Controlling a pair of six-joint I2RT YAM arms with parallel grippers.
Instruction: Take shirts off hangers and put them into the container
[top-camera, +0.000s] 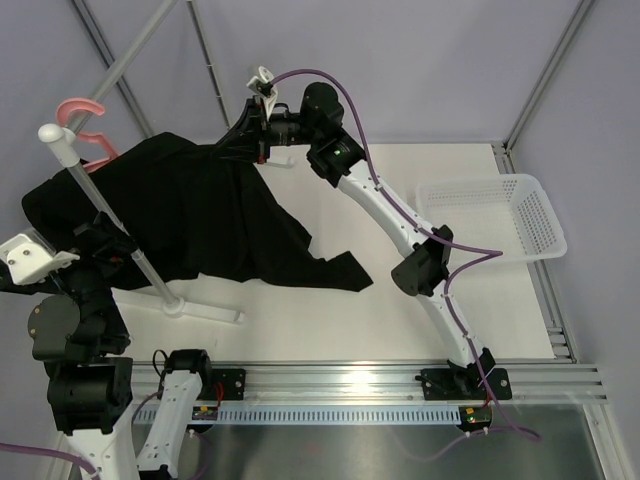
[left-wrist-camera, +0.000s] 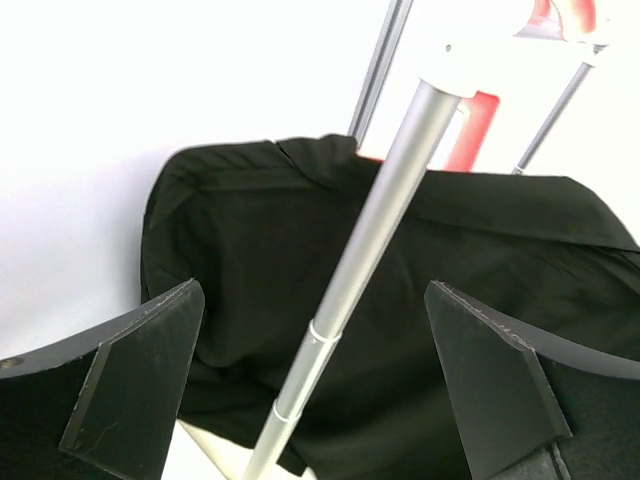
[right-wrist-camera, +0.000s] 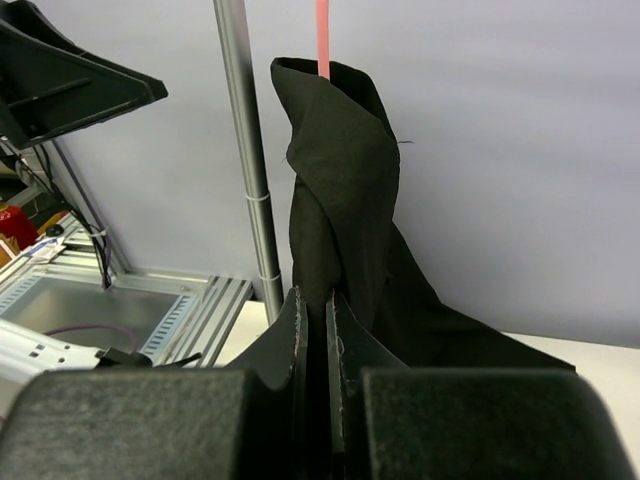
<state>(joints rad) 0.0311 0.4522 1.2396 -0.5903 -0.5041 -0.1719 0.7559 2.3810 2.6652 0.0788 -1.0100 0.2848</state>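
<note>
Black shirt (top-camera: 200, 215) drapes from the pink hanger (top-camera: 85, 125) on the rack pole (top-camera: 110, 220). My right gripper (right-wrist-camera: 313, 300) is clenched on a fold at its far edge. My left gripper (left-wrist-camera: 313, 295) gapes, released, facing the pole. The white laundry basket (top-camera: 545, 215) sits well apart.

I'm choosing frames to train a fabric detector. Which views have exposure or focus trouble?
Left wrist view: wall blown out white, pink hanger washed out at the top; black shirt keeps its folds. Right wrist view: right gripper a dark, soft mass up close, shirt behind it sharp. Top external view: even light, shirt nearly flat black.
</note>
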